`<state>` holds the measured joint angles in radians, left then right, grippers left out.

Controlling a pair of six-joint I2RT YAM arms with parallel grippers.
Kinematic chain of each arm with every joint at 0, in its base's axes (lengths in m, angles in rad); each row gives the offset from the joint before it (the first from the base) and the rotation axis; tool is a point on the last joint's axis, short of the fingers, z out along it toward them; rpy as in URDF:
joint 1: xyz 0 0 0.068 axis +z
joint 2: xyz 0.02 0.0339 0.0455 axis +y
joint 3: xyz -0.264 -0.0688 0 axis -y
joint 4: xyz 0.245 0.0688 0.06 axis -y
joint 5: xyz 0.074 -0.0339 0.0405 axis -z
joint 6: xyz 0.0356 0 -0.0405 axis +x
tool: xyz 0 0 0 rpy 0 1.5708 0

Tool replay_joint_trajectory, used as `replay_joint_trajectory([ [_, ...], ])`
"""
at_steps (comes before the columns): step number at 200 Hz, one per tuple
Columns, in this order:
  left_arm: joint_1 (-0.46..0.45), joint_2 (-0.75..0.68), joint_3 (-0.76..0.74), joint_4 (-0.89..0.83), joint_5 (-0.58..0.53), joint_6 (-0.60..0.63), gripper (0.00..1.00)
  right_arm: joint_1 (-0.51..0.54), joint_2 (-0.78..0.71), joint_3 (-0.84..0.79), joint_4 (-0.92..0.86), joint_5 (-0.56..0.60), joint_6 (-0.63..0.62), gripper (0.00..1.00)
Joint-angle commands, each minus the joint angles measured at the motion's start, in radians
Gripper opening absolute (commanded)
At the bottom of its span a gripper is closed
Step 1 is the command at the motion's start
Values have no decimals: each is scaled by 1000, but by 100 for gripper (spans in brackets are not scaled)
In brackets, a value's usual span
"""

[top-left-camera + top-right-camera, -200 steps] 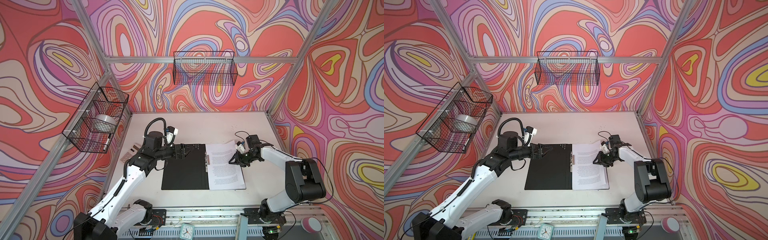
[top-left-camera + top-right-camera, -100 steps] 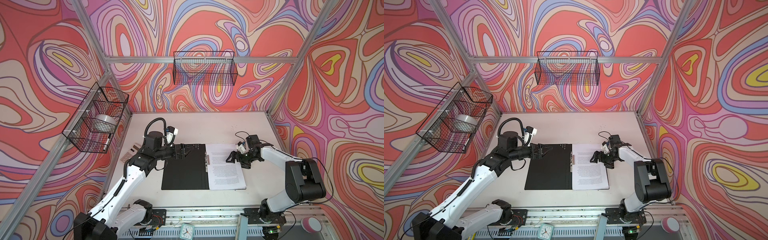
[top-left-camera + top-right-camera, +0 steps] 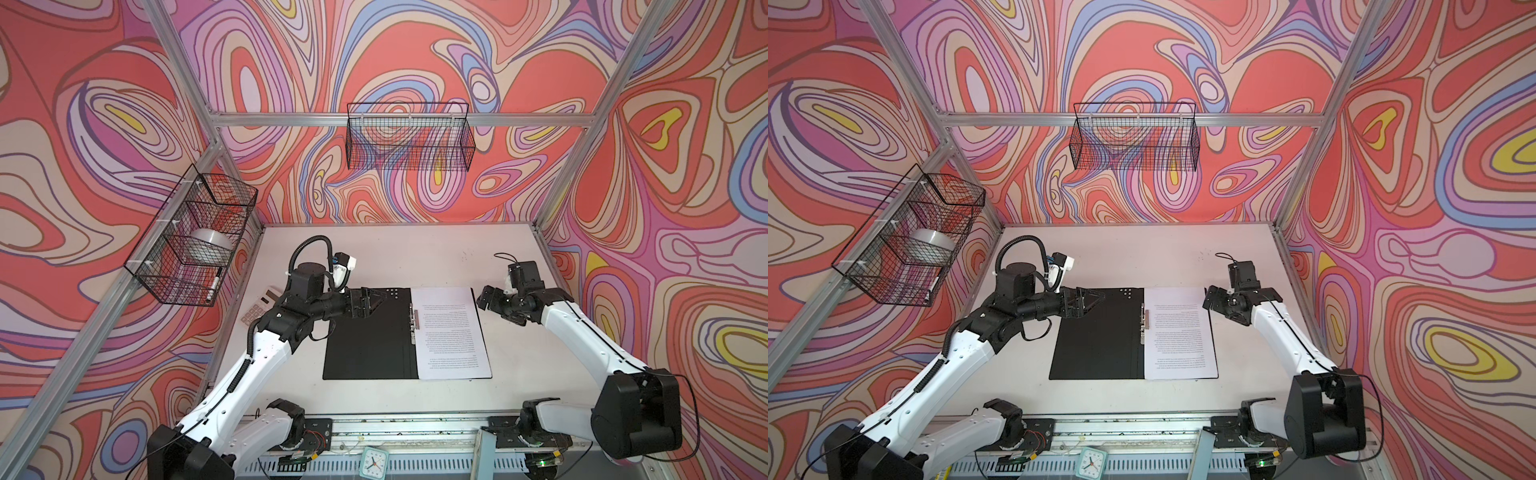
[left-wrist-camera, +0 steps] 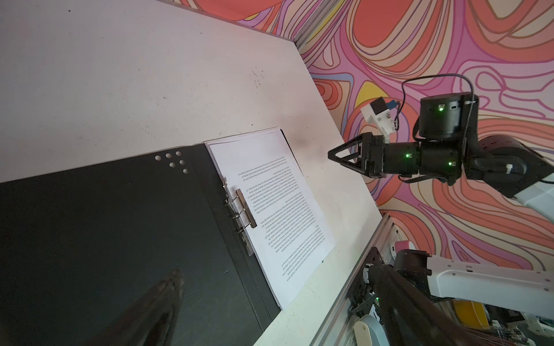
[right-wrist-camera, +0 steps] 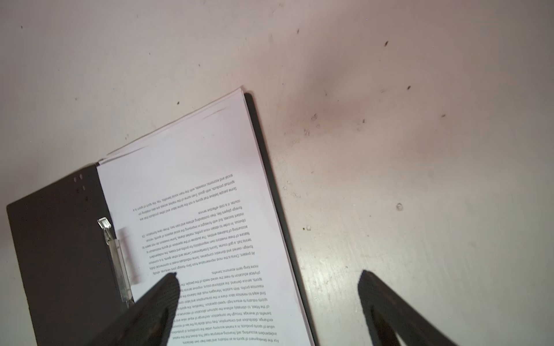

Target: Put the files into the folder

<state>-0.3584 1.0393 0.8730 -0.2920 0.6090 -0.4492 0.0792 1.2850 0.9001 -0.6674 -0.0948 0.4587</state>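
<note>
Right wrist view gives you the best read of the files (image 5: 207, 227). Their print is upside down and small, but you can make out "At present, China is the most representative" and "Some people believe that sports"; most other lines are too fine to read. The sheets lie stacked on the right half of the folder (image 3: 365, 340), which is spread open flat on the table (image 3: 415, 257) with its black inside facing up. You can see a thin black strip of folder past the stack's right edge, and the far edges of the sheets are slightly fanned. The metal clip (image 3: 412, 322) sits along the folder's spine, just left of the sheets. A cluster of pale dots (image 3: 392, 292) marks the far corner of the folder's left half; no lettering shows there.

Your right gripper (image 3: 484, 297) hangs just off the folder's far right corner, its fingers (image 5: 162, 302) spread wide and holding nothing. Your left gripper (image 3: 376, 302) is over the far end of the folder's left half, fingers (image 4: 168, 296) also wide apart. It does not touch the cover.

A calculator (image 3: 259, 307) lies left of the folder, past the left arm; its keys are too small to read.
</note>
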Motion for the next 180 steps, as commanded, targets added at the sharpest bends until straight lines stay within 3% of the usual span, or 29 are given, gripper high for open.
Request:
replay_joint_trajectory([
  [1, 4, -7, -2, 3, 1, 4, 100, -11, 6, 22, 8, 5, -10, 98],
  [45, 4, -19, 4, -31, -44, 26, 100, 7, -47, 32, 65, -43, 113, 98],
  [73, 4, -32, 4, -96, -80, 45, 100, 271, -6, 83, 46, 145, 195, 98],
  [104, 5, -84, -29, -192, -121, 85, 100, 475, 131, 105, 120, 151, 318, 76],
  [143, 4, -146, -116, -187, -141, 78, 100, 583, 366, 211, 174, 90, 289, 45],
  [180, 5, -103, -89, -181, -118, 91, 100, 606, 473, 273, 168, 64, 272, 41],
])
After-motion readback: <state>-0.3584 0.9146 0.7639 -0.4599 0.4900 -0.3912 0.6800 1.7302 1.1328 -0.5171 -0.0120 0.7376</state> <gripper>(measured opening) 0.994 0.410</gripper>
